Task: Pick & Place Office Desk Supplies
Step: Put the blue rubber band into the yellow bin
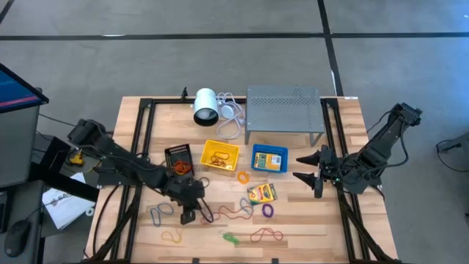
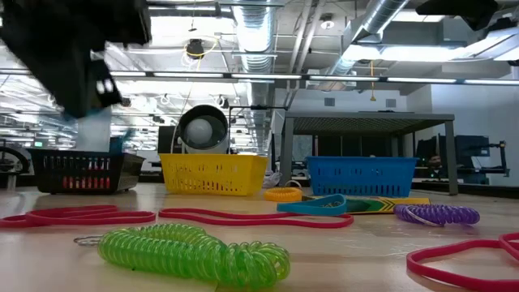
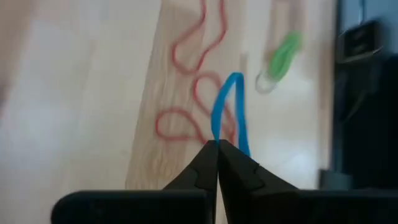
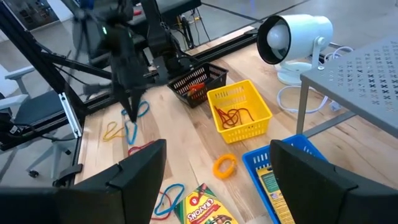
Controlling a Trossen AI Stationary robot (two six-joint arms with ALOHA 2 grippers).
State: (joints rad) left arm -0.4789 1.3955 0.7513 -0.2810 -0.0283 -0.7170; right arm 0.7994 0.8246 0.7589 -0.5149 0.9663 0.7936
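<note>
My left gripper (image 1: 189, 214) is over the near left part of the table, shut on a blue rubber band (image 3: 227, 106). The right wrist view shows it too, as left gripper (image 4: 129, 104) with the band (image 4: 138, 112) below its tips. Red bands (image 1: 234, 214), a green coil (image 1: 231, 237), a purple coil (image 1: 268, 210), an orange ring (image 1: 243, 177) and a crayon box (image 1: 261, 193) lie flat on the wood. My right gripper (image 1: 311, 176) hovers open at the right, its fingers around nothing (image 4: 217, 180). My left gripper pinches one end of the blue band's loop (image 3: 219, 135) between its two fingertips. The fingers slant down from the table's left side. The band hangs from the tips as a narrow, stretched loop; whether its lower end touches the wood I cannot tell.
A black basket (image 1: 178, 158), a yellow basket (image 1: 220, 155) holding red bands and a blue basket (image 1: 270, 158) stand in a row mid-table. Behind them are a white cylinder (image 1: 206, 105) with cable and a grey perforated rack (image 1: 284, 110). More bands (image 1: 173, 236) lie near the front edge.
</note>
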